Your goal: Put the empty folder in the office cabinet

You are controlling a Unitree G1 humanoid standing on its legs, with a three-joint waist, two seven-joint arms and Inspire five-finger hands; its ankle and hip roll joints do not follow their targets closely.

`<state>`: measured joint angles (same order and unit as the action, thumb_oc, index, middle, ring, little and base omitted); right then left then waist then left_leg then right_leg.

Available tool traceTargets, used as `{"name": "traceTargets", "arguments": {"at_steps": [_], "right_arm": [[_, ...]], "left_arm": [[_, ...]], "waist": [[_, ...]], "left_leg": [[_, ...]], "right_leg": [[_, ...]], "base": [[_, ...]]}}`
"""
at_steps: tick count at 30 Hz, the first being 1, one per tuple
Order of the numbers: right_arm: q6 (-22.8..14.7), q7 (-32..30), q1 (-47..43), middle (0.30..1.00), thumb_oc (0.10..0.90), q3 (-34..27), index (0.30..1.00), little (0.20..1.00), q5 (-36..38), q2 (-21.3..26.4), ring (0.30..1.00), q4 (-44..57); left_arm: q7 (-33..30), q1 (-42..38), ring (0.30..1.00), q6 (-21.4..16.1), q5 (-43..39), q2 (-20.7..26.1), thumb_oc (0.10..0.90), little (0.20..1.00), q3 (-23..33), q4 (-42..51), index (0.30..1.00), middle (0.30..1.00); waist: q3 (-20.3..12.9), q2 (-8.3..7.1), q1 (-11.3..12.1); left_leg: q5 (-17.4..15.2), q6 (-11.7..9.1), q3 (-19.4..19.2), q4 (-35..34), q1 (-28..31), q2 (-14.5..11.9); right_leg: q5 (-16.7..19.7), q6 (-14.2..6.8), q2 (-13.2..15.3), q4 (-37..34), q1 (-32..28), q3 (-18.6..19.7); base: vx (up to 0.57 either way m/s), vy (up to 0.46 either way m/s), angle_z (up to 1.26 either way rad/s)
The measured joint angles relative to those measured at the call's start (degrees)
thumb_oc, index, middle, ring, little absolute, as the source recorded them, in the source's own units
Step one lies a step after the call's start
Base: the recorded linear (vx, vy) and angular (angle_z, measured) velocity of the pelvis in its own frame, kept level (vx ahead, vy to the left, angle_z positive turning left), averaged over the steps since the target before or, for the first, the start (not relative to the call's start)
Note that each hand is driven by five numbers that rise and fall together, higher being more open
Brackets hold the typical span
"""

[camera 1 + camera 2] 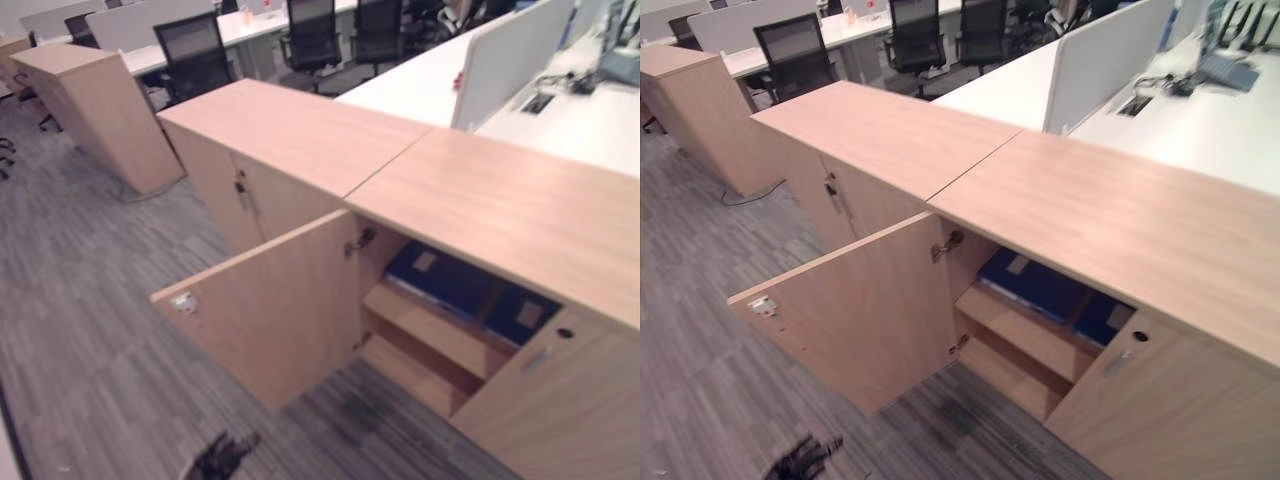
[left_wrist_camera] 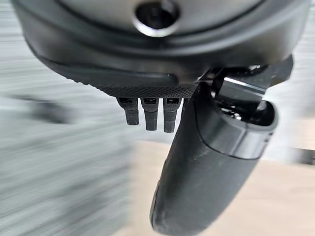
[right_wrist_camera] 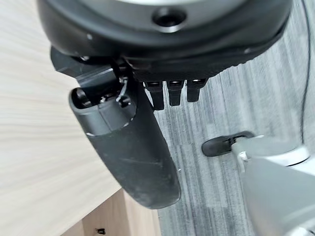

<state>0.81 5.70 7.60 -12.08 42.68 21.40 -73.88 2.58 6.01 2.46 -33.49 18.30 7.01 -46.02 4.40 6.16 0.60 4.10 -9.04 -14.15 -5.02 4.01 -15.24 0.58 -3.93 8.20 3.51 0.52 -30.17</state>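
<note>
Dark and empty, the left hand hangs with its fingers straight and relaxed and its thumb extended; nothing lies between them. Past its fingertips shows blurred grey carpet, and a pale wooden surface lies beside the thumb. The right hand is in the same condition: fingers straight, thumb out, holding nothing. A light wood panel stands just beside its thumb, with striped carpet on the finger side.

Outward from both hands stands the office cabinet, a low unit in light wood. Its door is swung wide open toward the robot. Inside, on the upper shelf, lie blue folders, flat or leaning; one further blue folder sits next to them, toward the closed door. Which of these is the empty folder cannot be told. The lower compartment beneath the shelf appears vacant.

Judged step: the folder seems already placed in the cabinet and released, so the task is at or near its end. The next move, if any, calls for a hand to reach the free edge of the open door and push it shut along its hinge arc, keeping fingers out of the closing gap.
</note>
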Motion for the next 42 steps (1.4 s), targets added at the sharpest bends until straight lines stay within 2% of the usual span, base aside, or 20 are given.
{"name": "traceTargets", "arguments": {"at_steps": [1, 2, 6, 10, 11, 15, 19, 22, 23, 26, 29, 30, 34, 42], "right_arm": [[0.6, 0.6, -1.0, 0.900, 0.800, 0.1, 0.900, 0.900, -0.1, -0.9, 0.900, -0.1], [1.4, 2.0, -1.8, 0.900, 0.800, 0.3, 0.900, 0.900, -1.0, -2.5, 0.900, 0.2], [2.5, 2.8, -0.7, 0.900, 0.800, 0.5, 0.900, 0.900, -1.4, -4.6, 0.900, 0.2], [3.3, 4.1, 0.7, 0.900, 0.800, 0.6, 0.900, 0.900, -2.1, -6.0, 0.900, 0.0], [3.3, 4.3, 0.9, 0.900, 0.800, 0.6, 0.900, 0.900, -2.1, -6.8, 0.900, 0.0], [3.3, 4.6, 1.0, 0.900, 0.800, 0.5, 0.900, 0.900, -2.2, -7.1, 0.900, 0.1], [3.2, 4.6, 1.7, 0.900, 0.800, 0.6, 0.900, 0.900, -2.2, -7.0, 0.900, 1.8], [3.2, 4.5, 2.3, 0.900, 0.800, 0.8, 0.900, 0.900, -2.2, -7.0, 0.900, 2.0], [3.2, 4.6, 2.6, 0.900, 0.800, 1.4, 0.900, 0.900, -2.2, -7.0, 0.900, 2.2], [3.2, 4.6, 2.8, 0.900, 0.800, 2.3, 0.900, 0.900, -2.2, -7.1, 0.900, 2.2], [3.2, 4.8, 3.2, 0.900, 0.800, 2.4, 0.900, 0.900, -2.2, -7.1, 0.900, 2.2], [3.2, 5.1, 3.1, 0.900, 0.800, 2.4, 0.900, 0.900, -2.2, -7.1, 0.900, 2.2], [3.2, 5.8, 3.5, 0.900, 0.800, 2.4, 0.900, 0.900, -2.2, -7.2, 0.900, 2.1], [3.2, 6.5, 3.2, 0.900, 0.800, 2.4, 0.900, 0.900, -2.2, -7.2, 0.900, 1.5]], "left_arm": [[-0.8, -1.8, 0.900, -0.3, 1.2, 3.3, 0.800, 0.900, 0.8, 0.6, 0.900, 0.900], [-1.5, -3.6, 0.900, -0.6, 3.8, 9.4, 0.800, 0.900, 2.5, 1.3, 0.900, 0.900], [-3.2, -5.2, 0.900, -1.2, 7.5, 14.3, 0.800, 0.900, 6.1, 4.5, 0.900, 0.900], [-3.2, -5.4, 0.900, -1.2, 9.5, 15.7, 0.800, 0.900, 6.9, 5.6, 0.900, 0.900], [-3.2, -5.4, 0.900, -1.0, 9.6, 15.7, 0.800, 0.900, 6.9, 5.6, 0.900, 0.900], [-2.7, -5.1, 0.900, 0.2, 9.8, 15.9, 0.800, 0.900, 6.5, 5.5, 0.900, 0.900], [-1.9, -5.5, 0.900, 1.0, 11.9, 18.7, 0.800, 0.900, 6.0, 4.8, 0.900, 0.900], [-2.0, -6.8, 0.900, 1.1, 11.9, 19.2, 0.800, 0.900, 6.0, 4.8, 0.900, 0.900], [-2.0, -8.6, 0.900, 1.1, 11.9, 20.0, 0.800, 0.900, 3.8, 4.8, 0.900, 0.900], [-1.8, -10.7, 0.900, 1.2, 11.8, 21.8, 0.800, 0.900, -0.8, 6.8, 0.900, 0.900], [-0.2, -12.1, 0.900, 1.2, 11.8, 22.4, 0.800, 0.900, -3.0, 11.0, 0.900, 0.900], [0.7, -12.1, 0.900, 0.9, 12.0, 23.9, 0.800, 0.900, -4.2, 12.0, 0.900, 0.900], [1.8, -12.7, 0.900, 0.8, 12.1, 26.3, 0.800, 0.900, -4.8, 11.8, 0.900, 0.900], [3.3, -15.9, 0.900, 0.8, 14.6, 28.4, 0.800, 0.900, -11.4, 11.8, 0.900, 0.900]], "waist": [[-0.3, -0.50, -0.3], [-1.1, -2.39, -0.3], [-2.3, -3.98, -0.4], [-3.0, -5.22, -0.5], [-3.4, -6.00, -0.5], [-3.6, -7.53, -0.8], [-4.1, -9.24, -1.8], [-4.4, -9.69, -2.0], [-4.6, -9.97, -1.9], [-4.5, -10.10, -2.1], [-4.6, -10.22, -2.2], [-4.6, -10.27, -2.2], [-4.3, -10.13, -2.1], [-4.1, -10.50, -1.7]], "left_leg": [[-0.2, 0.8, -0.2, 0.1, 0.1, 2.1], [-1.3, 2.8, -1.7, 0.0, 0.1, 5.5], [-1.8, 5.5, -2.7, 0.2, 0.2, 11.1], [-2.2, 6.2, -2.9, 0.2, 0.5, 13.5], [-2.2, 6.3, -2.9, 0.2, 0.6, 13.6], [-2.4, 6.1, -3.4, 0.2, 1.2, 13.4], [-2.8, 5.7, -4.4, 0.0, 1.3, 13.0], [-2.7, 5.8, -5.0, 0.0, 1.3, 13.0], [-2.7, 5.9, -5.6, -0.1, 1.2, 13.0], [-2.5, 6.1, -6.0, 0.0, 1.1, 13.0], [-2.4, 6.0, -6.4, 0.0, 1.3, 12.9], [-2.4, 6.0, -6.8, 0.0, 1.7, 12.8], [-2.5, 5.8, -7.1, 0.0, 2.1, 12.4], [-2.5, 5.7, -6.8, 0.0, 2.1, 12.5]], "right_leg": [[0.4, -0.8, 2.0, 0.5, 0.3, 0.7], [2.1, -2.2, 5.6, -0.4, 0.8, 1.6], [6.7, -4.8, 9.8, -3.7, -0.2, 2.9], [8.6, -5.7, 11.5, -5.8, -1.2, 2.9], [8.9, -6.0, 11.6, -6.3, -1.4, 2.9], [9.1, -6.0, 11.1, -7.1, -2.0, 3.0], [9.1, -6.3, 10.7, -7.8, -1.7, 3.5], [9.4, -6.2, 10.6, -8.1, -1.4, 4.1], [9.6, -6.3, 10.6, -8.2, -1.1, 4.5], [10.1, -6.0, 10.5, -8.4, -1.0, 4.7], [10.4, -5.7, 10.4, -8.4, -0.9, 5.3], [10.6, -5.7, 10.1, -8.4, -0.9, 5.8], [10.5, -5.7, 9.8, -8.4, -1.0, 6.0], [10.1, -6.2, 9.9, -8.4, -1.1, 5.7]], "base": [[-0.04, 0.431, -0.19], [-0.02, 0.419, -0.16], [0.01, 0.172, -0.07], [0.02, 0.093, 0.02], [0.02, 0.036, -0.06], [0.04, 0.019, -0.06], [0.03, -0.009, -0.11], [0.01, -0.020, -0.11], [0.00, -0.022, -0.13], [0.01, -0.022, -0.08], [0.01, -0.036, -0.10], [0.01, -0.016, -0.17], [0.00, -0.020, -0.05], [0.00, -0.012, 0.03]]}}
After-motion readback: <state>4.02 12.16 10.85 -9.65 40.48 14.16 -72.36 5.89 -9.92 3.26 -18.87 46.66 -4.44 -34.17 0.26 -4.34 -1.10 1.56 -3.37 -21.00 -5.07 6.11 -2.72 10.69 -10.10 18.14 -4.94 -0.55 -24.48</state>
